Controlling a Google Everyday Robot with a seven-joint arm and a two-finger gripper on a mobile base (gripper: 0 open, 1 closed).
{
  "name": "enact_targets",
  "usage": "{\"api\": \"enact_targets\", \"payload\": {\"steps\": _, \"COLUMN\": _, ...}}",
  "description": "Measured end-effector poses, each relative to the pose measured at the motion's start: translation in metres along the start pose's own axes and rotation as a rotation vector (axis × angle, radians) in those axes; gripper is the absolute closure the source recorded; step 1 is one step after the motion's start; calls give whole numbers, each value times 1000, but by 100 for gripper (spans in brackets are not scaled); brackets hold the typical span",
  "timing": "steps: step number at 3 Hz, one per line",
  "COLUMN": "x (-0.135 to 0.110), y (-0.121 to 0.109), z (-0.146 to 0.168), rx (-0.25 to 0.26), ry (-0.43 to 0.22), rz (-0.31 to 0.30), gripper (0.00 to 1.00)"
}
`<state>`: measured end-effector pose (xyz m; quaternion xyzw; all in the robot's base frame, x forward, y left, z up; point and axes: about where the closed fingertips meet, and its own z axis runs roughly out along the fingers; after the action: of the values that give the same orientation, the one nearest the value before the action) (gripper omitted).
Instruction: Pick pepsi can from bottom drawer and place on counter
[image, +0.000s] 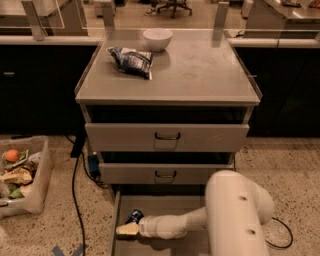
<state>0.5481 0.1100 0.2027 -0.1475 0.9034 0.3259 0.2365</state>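
Reaching into the bottom drawer (165, 206), pulled out below the bench's front edge, the gripper (127, 229) is seen low by the drawer's left wall. Is the pepsi can (134, 216) held? (Desk)

No. The can is shown on the drawer floor, nr the left wall toward the back, just behind the gripper tip, poss. touching. Whether the gripper is parted or closed cannot be told. (Photog.)

How is it expected to handle? (Desk)

Judged light and stiff but thin-walled, so dentable if squeezed hard; smooth sides prob. slippery. A hold across the mid-body, not the silver ends, is advised. On the counter (200, 70), a snack bag (131, 60) & bowl (157, 39) are seen toward the rear-left. (Photog.)
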Motion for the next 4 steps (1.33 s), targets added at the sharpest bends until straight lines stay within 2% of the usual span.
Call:
{"api": "enact_targets", "payload": {"steps": 1, "x": -3, "y": -17, "z": 11, "rx": 60, "ry": -6, "rz": 3, "gripper": 0}}
{"api": "enact_targets", "payload": {"steps": 2, "x": -3, "y": -17, "z": 11, "rx": 60, "ry": -6, "rz": 3, "gripper": 0}}
{"api": "enact_targets", "payload": {"steps": 3, "x": -1, "y": -3, "z": 26, "rx": 62, "ry": -2, "rz": 1, "gripper": 0}}
{"api": "enact_targets", "payload": {"steps": 4, "x": 3, "y": 29, "z": 59, "rx": 49, "ry": 17, "rz": -1, "gripper": 0}}
